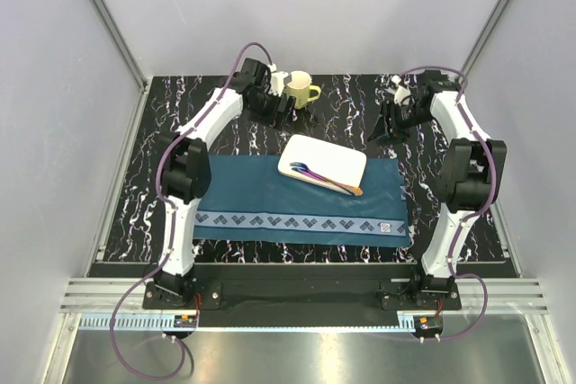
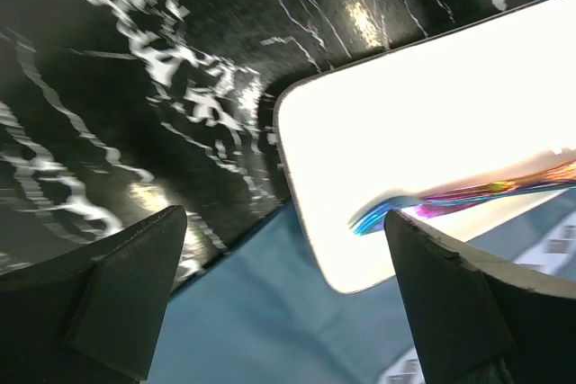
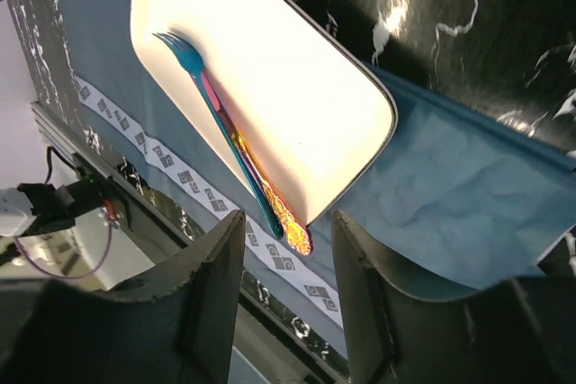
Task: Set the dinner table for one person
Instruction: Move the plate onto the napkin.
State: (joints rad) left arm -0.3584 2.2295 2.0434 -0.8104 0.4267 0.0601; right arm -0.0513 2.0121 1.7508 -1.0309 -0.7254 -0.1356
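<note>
Black stone-look veined with white, the dinner table [image 1: 346, 101] fills the middle of the overhead view, running from the arms' bases at 6 o'clock to the back wall at 12 o'clock. On its near half lies a dark blue placemat [image 1: 261, 195], its patterned border along the 6 o'clock edge. A white rectangular plate [image 1: 340, 156] sits at the placemat's 12 o'clock edge, turned at a slant, its far corner reaching out over the bare tabletop. Rainbow-tinted cutlery [image 1: 326, 179] lies across the plate. The fork tines point toward 9 o'clock and the handle ends run off the plate's rim toward 4 o'clock, over the cloth. A pale yellow mug [image 1: 301, 89] stands upright at 11 o'clock from the plate, near the table's far edge. The left gripper [image 2: 283, 222] hangs just beside the mug at its 8 o'clock, fingers spread wide with nothing between them. The right gripper [image 3: 286, 222] hovers at 2 o'clock from the plate, over bare tabletop, its fingers parted about halfway and empty.
</note>
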